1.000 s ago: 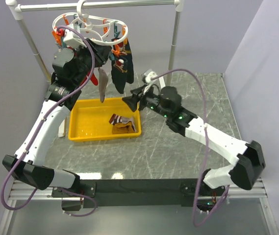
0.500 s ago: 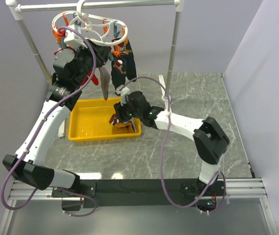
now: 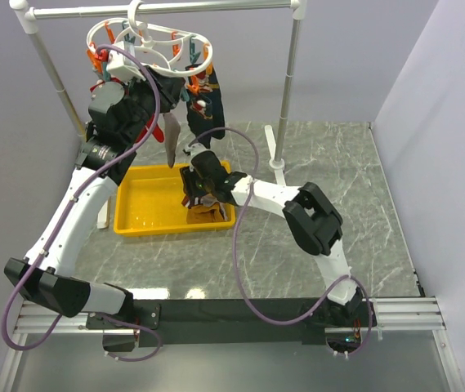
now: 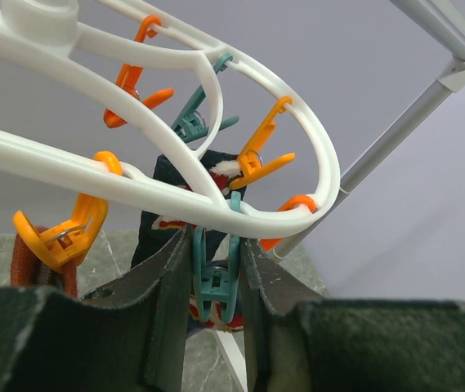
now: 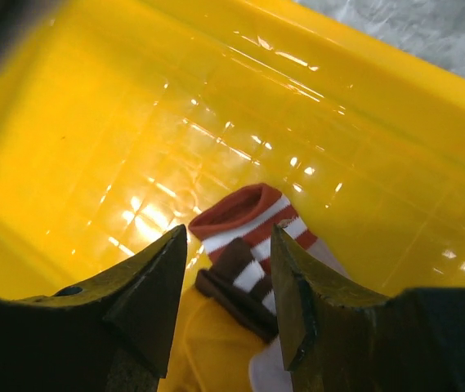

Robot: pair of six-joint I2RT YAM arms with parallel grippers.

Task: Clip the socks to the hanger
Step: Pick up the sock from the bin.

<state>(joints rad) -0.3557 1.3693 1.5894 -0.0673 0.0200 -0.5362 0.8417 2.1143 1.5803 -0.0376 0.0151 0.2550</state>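
Two claws are working: the left claw [image 4: 216,263] is squeezing a teal clothespin [image 4: 214,292] on the hanger [image 4: 52,159] above it, seemingly readying it for the socks [image 5: 248,214] that the right claw [image 5: 228,238], jaws apart, is straddling.

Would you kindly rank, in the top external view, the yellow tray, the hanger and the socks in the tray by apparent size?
Largest, unranked: yellow tray and hanger, alike in span.
Smallest: socks in the tray.

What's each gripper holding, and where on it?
Left gripper: pinching a teal clothespin by its sides, just under the hanger. Right gripper: nothing; jaws open over the socks in the yellow tray.
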